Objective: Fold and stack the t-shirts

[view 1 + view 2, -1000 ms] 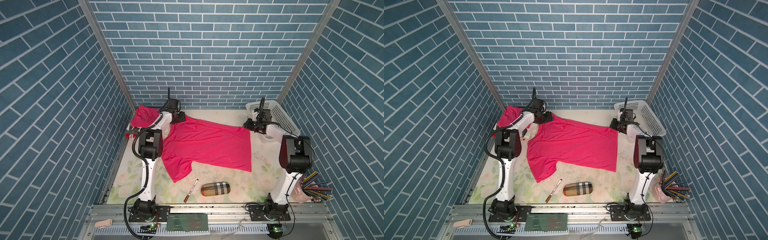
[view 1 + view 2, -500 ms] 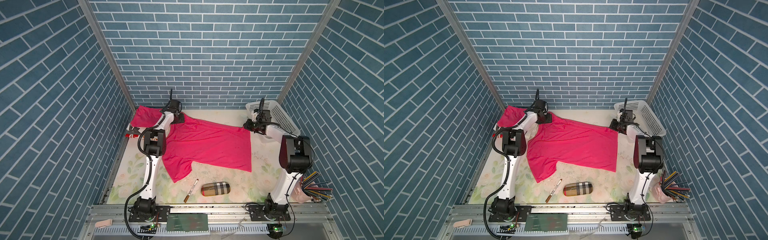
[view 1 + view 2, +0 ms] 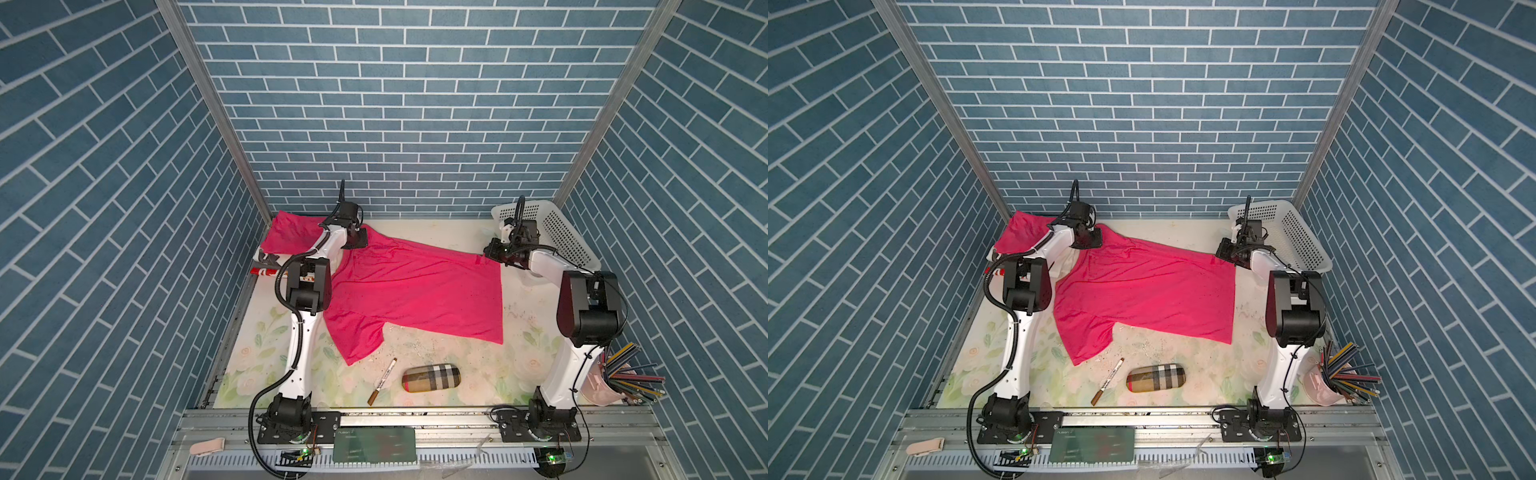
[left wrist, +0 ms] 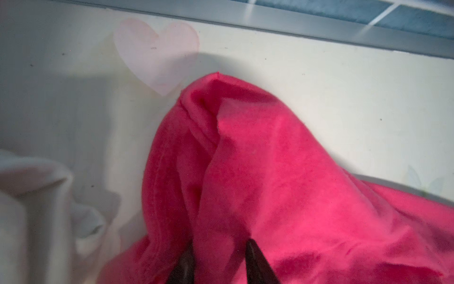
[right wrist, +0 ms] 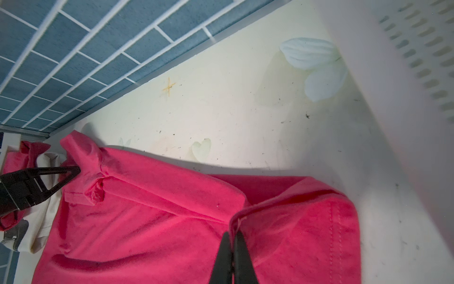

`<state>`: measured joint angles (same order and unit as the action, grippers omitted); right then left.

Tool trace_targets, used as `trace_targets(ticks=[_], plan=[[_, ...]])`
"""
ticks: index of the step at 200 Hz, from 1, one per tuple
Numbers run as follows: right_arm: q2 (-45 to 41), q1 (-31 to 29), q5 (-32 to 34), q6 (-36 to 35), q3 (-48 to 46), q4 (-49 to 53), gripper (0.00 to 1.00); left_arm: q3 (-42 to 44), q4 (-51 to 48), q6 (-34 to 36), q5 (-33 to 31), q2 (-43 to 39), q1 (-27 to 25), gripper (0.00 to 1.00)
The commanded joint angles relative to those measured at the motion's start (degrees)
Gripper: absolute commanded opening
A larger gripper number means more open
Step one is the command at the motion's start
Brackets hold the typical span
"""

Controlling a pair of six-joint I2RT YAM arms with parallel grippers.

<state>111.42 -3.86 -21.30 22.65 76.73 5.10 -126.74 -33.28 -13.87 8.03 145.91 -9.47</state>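
Observation:
A bright pink t-shirt (image 3: 415, 291) (image 3: 1142, 291) lies spread across the middle of the table in both top views. A second pink t-shirt (image 3: 286, 232) (image 3: 1021, 232) is bunched in the back left corner. My left gripper (image 3: 359, 241) (image 4: 220, 246) sits at the spread shirt's back left end. Its fingers stand apart, open, with a raised fold of pink fabric (image 4: 245, 159) between them. My right gripper (image 3: 490, 251) (image 5: 233, 233) is shut on the shirt's back right hem corner, with the edge pinched between its fingertips.
A white perforated basket (image 3: 557, 232) stands at the back right. A plaid case (image 3: 431, 377) and a marker (image 3: 382, 380) lie near the front edge. A pink cup of pencils (image 3: 623, 374) is at the front right. White cloth (image 4: 29, 196) lies beside the left gripper.
My left gripper has come down onto the shirt's back left end, and its elbow has swung. The right arm and the spread shirt have stayed put.

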Motion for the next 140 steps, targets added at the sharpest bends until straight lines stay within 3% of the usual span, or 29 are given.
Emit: trace_targets(ticks=[1, 30, 140], plan=[[-0.85, -0.35, -0.72, 0.27, -0.14, -0.36, 0.00, 1.31, -1.29, -0.35, 1.23, -2.75, -0.21, 0.44], [-1.10, -0.27, -0.86, 0.22, -0.39, -0.51, 0.00, 1.84, -0.05, -1.01, 2.09, -4.05, -0.21, 0.47], [-0.87, -0.32, -1.11, -0.15, -0.10, -0.14, 0.00, 3.92, 2.24, -2.92, 2.91, -6.86, -0.11, 0.39]])
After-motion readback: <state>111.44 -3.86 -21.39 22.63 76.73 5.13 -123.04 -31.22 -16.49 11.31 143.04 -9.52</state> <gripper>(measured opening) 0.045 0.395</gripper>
